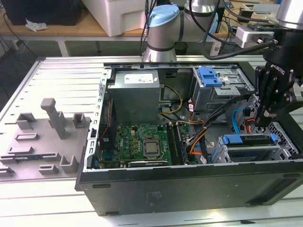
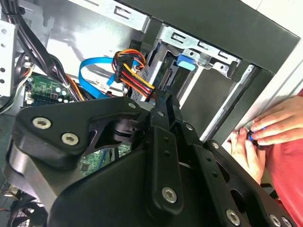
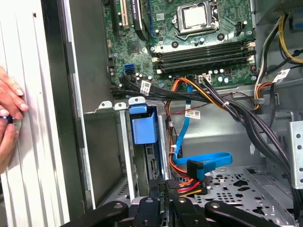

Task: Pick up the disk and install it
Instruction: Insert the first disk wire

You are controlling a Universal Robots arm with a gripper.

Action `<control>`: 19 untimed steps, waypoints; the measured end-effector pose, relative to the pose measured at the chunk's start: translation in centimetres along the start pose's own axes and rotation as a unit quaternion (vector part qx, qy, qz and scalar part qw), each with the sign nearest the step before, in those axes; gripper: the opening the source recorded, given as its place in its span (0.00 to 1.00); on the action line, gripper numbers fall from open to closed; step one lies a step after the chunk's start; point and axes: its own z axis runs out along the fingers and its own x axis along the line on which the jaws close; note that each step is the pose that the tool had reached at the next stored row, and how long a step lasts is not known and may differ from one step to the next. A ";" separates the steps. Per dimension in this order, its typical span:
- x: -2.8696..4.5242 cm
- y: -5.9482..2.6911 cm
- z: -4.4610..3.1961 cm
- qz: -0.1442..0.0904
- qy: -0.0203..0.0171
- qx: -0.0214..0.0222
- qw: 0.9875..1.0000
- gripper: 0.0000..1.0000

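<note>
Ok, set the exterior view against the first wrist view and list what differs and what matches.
Exterior view adds: grey fixture blocks and the power supply. First wrist view adds: a person's hands beside the computer case. Shared: the motherboard's CPU socket and the disk, blue handle outward, in the drive cage.

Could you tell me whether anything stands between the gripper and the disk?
Only cabling: the orange, red and yellow power wires lie right against the gripper, just beside the disk, which sits in its bay.
</note>
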 end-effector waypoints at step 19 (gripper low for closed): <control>0.72 -0.35 0.30 -0.014 -0.010 0.001 1.000 0.17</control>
